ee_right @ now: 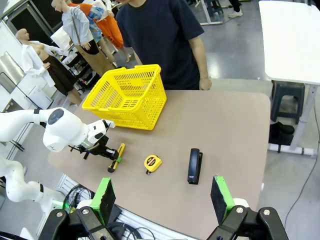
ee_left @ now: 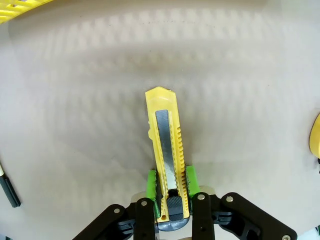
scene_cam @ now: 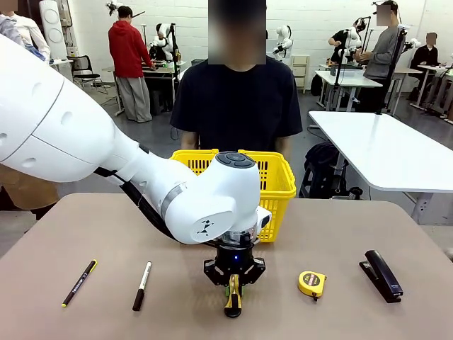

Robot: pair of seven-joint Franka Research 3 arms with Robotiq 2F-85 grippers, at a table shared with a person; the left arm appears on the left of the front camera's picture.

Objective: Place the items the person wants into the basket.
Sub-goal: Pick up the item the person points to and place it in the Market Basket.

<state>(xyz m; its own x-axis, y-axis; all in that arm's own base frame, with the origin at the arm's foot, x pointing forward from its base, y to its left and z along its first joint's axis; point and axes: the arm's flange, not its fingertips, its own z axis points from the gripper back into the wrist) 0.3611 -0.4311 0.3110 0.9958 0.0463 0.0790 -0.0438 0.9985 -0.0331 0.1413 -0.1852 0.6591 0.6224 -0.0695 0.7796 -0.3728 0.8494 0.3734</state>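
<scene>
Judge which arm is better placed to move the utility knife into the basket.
Left. The left gripper has its green pads against both sides of the utility knife on the table, near the basket. The right gripper hangs open, high off the table, far from the knife.

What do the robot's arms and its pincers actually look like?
The left arm is smooth, rounded and white, with a black cable along it and a small black logo near the wrist. The left gripper and right gripper are black linkages tipped with green pads.
</scene>
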